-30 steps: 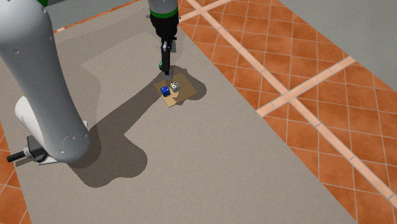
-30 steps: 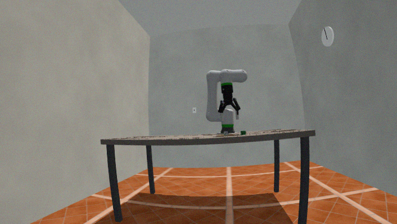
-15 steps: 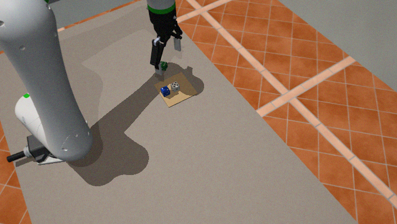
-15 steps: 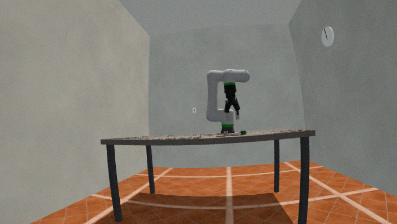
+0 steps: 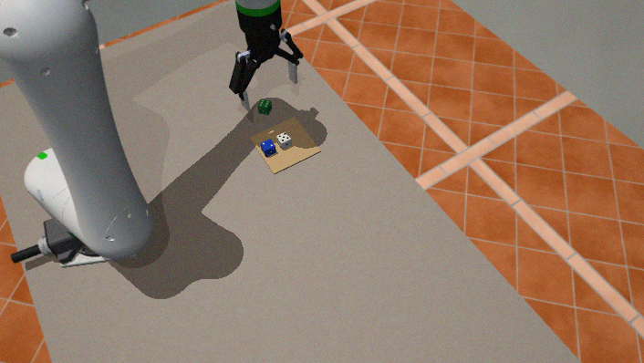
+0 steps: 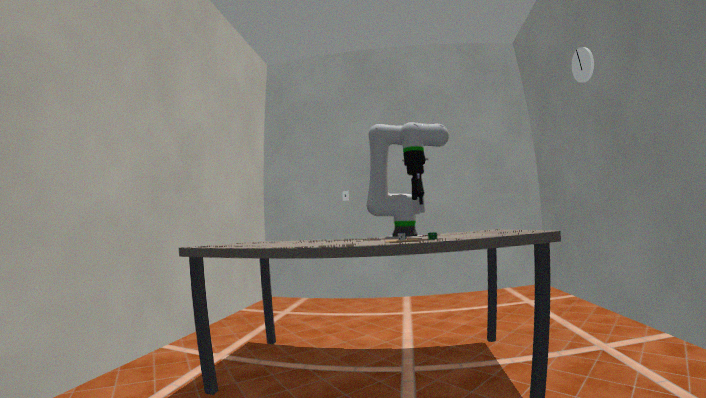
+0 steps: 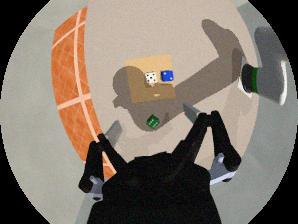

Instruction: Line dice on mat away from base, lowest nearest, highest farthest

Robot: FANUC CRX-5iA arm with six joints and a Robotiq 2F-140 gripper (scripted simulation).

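You're holding the fingers (image 5: 270, 97) wide and empty; 2 dice, blue (image 5: 268, 148) (image 7: 167, 76) and white (image 5: 284, 140) (image 7: 151, 77), are sitting on the mat (image 5: 292, 160) (image 7: 150, 61). Green (image 5: 264, 107) (image 6: 432, 235) (image 7: 153, 121) is lying off it, still needing placing.

A bare, lab-like room is housing a robot arm (image 5: 87, 114) (image 6: 378, 170) (image 7: 270, 70) on a table (image 5: 365, 274) (image 6: 370, 248) (image 7: 190, 30). Grey walls (image 6: 400, 90) are enclosing an orange tiled floor (image 5: 479, 91) (image 6: 350, 327) (image 7: 70, 60), and a round clock (image 6: 583, 65) is hanging on the right wall. A small wall plate (image 6: 345, 196) is showing on the far wall.
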